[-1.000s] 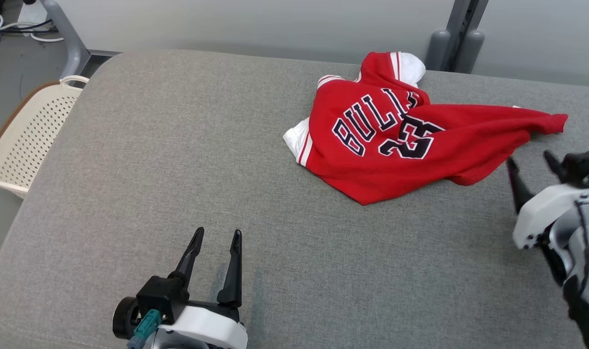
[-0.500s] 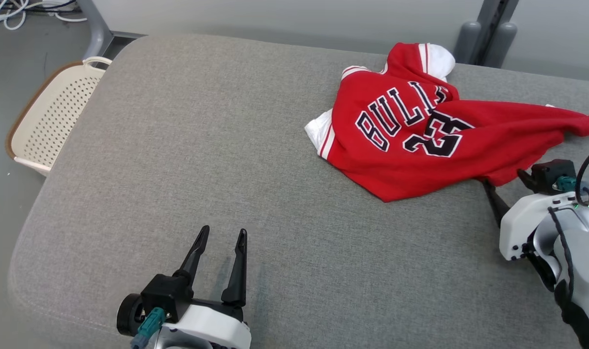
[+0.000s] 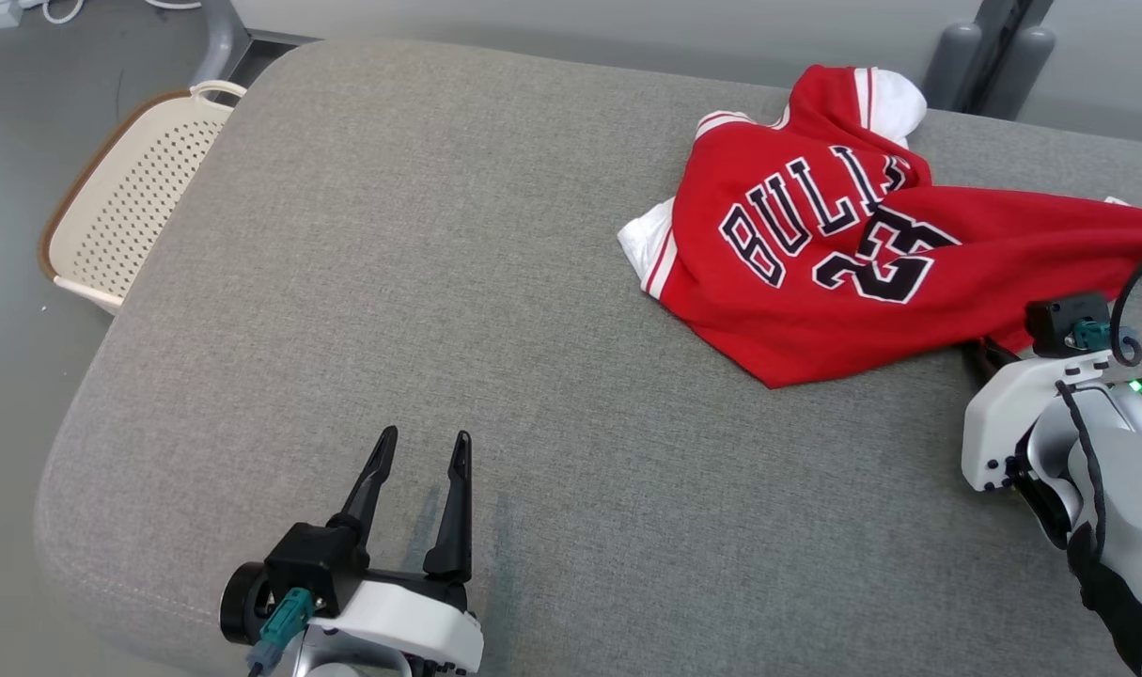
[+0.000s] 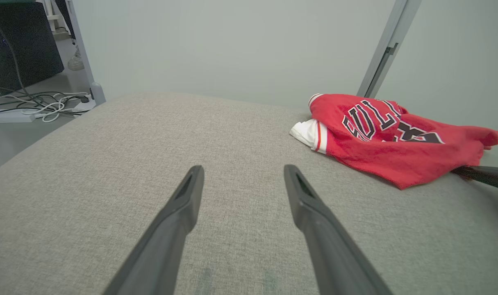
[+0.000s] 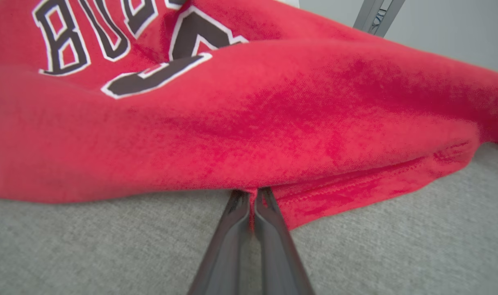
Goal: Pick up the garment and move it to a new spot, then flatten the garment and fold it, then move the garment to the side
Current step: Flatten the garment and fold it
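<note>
Grey woven cloth covers the padded counter (image 3: 439, 282), which has rounded corners and stands before a pale wall (image 4: 232, 49). On its far right part lies the garment (image 3: 815, 282), a red jersey with white trim and black lettering edged in white that reads BULLS over the number 23. It is crumpled rather than flat: one fold rises at the back with a white patch beside it, a white-striped edge sticks out on its left, and a long red fold runs off to the right. The right gripper (image 5: 253, 192) is at the jersey's near edge with its two dark fingers pressed together, clenched on the hem, a sliver of red showing between them. In the left wrist view one of those fingers (image 4: 482, 174) reaches in low from the right, under the red edge. The left gripper (image 3: 424, 435) is near the counter's front edge, well apart from the garment, its fingers spread and nothing between them. A cream perforated basket (image 3: 129, 197) with a brown rim stands on the floor beside the counter's left end. Two grey posts (image 3: 993, 56) rise behind the far edge, and white cables (image 4: 39, 108) lie on the floor at the back left.
</note>
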Motion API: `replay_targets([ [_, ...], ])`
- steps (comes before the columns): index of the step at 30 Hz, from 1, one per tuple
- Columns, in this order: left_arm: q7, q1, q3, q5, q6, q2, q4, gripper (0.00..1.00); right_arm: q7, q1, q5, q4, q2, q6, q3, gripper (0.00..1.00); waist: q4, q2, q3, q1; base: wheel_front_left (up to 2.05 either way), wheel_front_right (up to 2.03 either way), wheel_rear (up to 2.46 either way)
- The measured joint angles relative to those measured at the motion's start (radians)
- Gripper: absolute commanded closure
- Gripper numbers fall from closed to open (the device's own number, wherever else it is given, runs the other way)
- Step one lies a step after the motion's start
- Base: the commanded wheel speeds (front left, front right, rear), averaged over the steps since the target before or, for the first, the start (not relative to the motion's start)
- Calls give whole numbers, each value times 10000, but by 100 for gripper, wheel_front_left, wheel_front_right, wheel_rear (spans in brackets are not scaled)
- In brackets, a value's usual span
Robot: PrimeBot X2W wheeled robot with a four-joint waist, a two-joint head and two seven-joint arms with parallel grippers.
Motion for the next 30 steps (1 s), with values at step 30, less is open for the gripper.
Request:
replay_targets([
  [30,0,397,313,150,-82,-4,102,0,2813,4142,3392,-8579,-3998,-2,-623,100,-2363,1,-1087,0,0,0,0],
])
